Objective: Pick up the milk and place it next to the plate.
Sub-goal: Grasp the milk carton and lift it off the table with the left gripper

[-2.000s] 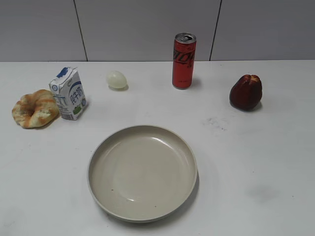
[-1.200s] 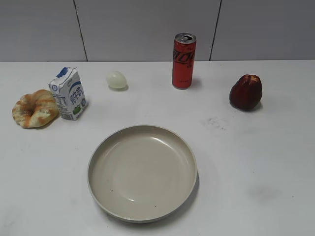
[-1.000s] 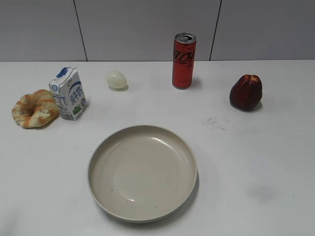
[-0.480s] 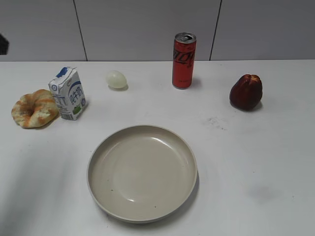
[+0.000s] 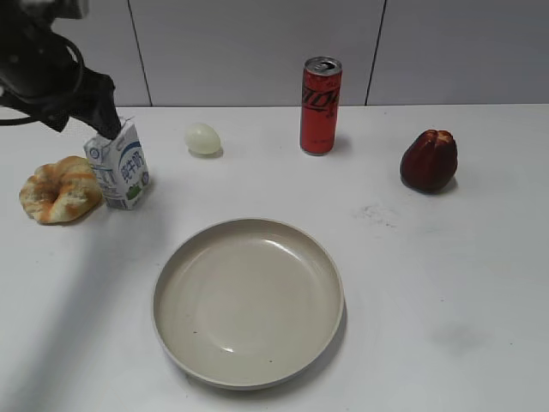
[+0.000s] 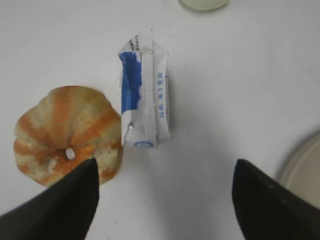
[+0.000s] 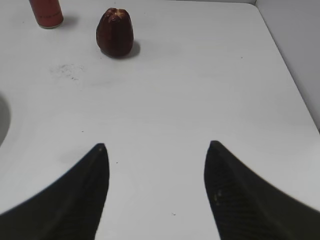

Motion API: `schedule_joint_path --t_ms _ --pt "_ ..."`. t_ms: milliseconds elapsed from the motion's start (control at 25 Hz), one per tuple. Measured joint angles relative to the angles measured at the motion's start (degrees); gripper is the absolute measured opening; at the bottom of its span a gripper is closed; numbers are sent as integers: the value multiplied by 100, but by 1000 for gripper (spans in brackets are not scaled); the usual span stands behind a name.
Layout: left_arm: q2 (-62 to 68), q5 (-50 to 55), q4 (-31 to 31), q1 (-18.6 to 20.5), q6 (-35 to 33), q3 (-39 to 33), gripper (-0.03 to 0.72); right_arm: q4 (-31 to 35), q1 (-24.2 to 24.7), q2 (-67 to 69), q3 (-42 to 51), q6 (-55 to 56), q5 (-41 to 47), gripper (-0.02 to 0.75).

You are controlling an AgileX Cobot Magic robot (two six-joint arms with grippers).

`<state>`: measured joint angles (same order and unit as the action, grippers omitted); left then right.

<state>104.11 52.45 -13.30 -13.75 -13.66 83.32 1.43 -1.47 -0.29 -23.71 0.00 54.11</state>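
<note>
The milk (image 5: 120,166) stands at the left of the white table, a small white carton with a blue top. In the left wrist view the milk (image 6: 144,95) is seen from above, ahead of the jaws. My left gripper (image 5: 106,123) hangs over the carton's top at its back, open and empty, and its wrist view (image 6: 165,167) shows the jaws wide apart. The plate (image 5: 249,300) lies front centre, and its rim shows in the left wrist view (image 6: 306,165). My right gripper (image 7: 156,146) is open and empty over bare table, outside the exterior view.
A round bread (image 5: 60,189) touches the milk's left side, also in the left wrist view (image 6: 65,132). A pale egg (image 5: 203,138) lies behind. A red can (image 5: 320,106) stands at the back centre. A dark red fruit (image 5: 428,160) sits right, ahead of my right gripper (image 7: 115,32).
My left arm has come into the exterior view from the upper left and now hangs over the milk. Nothing on the table has moved.
</note>
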Motion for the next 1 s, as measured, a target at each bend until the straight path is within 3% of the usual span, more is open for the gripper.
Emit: schedule_joint_path --t_ms 480,640,880,1000 --pt "1283 -488 216 0 30 416 608 0 0 0 0 0 0 459" --pt "1470 -621 216 0 56 416 519 0 0 0 0 0 0 459" --pt "1530 -657 215 0 71 420 310 0 0 0 0 0 0 459" --pt "1530 -653 220 0 71 434 297 0 0 0 0 0 0 459"
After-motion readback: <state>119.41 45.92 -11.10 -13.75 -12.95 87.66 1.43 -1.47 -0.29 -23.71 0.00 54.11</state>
